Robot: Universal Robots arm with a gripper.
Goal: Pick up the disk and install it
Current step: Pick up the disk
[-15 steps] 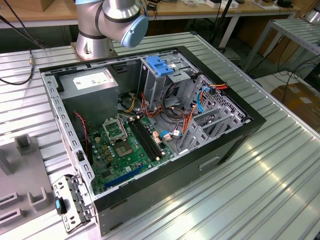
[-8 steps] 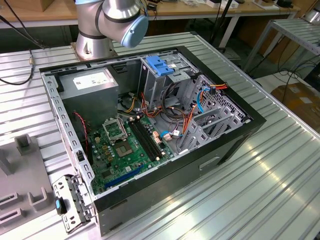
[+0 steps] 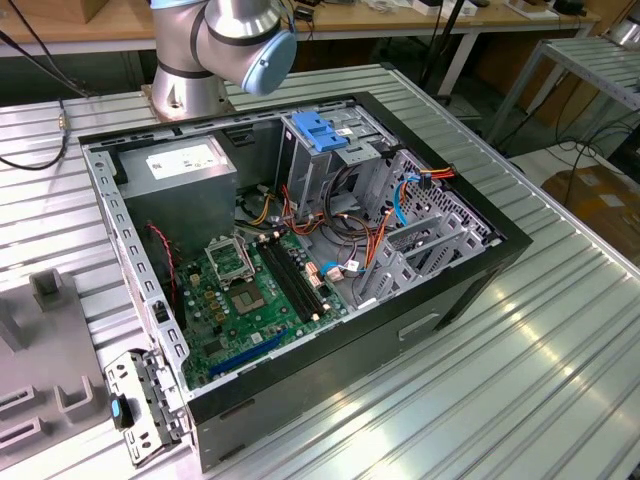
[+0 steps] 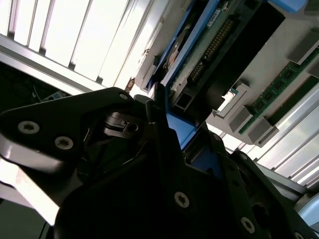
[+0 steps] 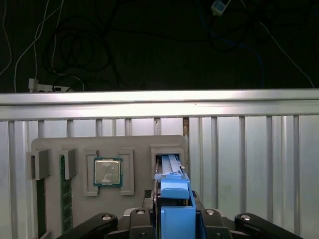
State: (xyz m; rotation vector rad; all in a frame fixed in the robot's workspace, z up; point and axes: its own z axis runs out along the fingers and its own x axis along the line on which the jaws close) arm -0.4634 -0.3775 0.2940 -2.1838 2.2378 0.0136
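Observation:
The disk (image 5: 172,175) stands on edge in a slot of a grey holder tray (image 5: 134,142), its blue side rail facing the camera. In the second wrist view the disk (image 4: 212,42) shows its connector end and blue rail. My gripper (image 5: 175,219) sits over the disk's near end, black fingers (image 5: 149,221) pressed against both sides of the blue rail, so it looks shut on the disk. The gripper (image 4: 192,144) body takes up the near part of the second wrist view. The disk still rests in its slot.
The tray also holds a processor chip (image 5: 108,172) and memory sticks (image 5: 65,199). The open computer case (image 3: 300,250) lies on the ribbed metal table (image 3: 540,370), with a drive cage topped by a blue handle (image 3: 320,130) and a grey power supply (image 3: 180,170). The arm's base (image 3: 225,45) stands behind the case.

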